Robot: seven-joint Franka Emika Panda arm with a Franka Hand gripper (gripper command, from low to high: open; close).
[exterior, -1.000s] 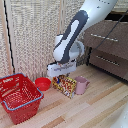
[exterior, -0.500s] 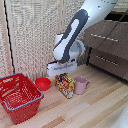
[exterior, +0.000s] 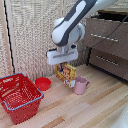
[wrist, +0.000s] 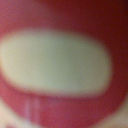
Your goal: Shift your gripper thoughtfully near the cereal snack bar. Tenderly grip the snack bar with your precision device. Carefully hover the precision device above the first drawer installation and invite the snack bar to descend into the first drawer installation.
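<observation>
A staged domestic room serves as a robot test set. A light wooden plank floor (exterior: 95,107) runs beneath a dark brown wooden cabinet (exterior: 107,42) with silver bar handles. Left of the cabinet in the exterior view, a pale woven screen (exterior: 30,35) forms the back wall. Household goods lie on the floor in front of that screen: a red shopping basket (exterior: 19,96), a red bowl (exterior: 43,83) and a pink mug (exterior: 80,85), the mug nearest the cabinet.

exterior view soft, evenly lit; wrist view fully out of focus.
</observation>
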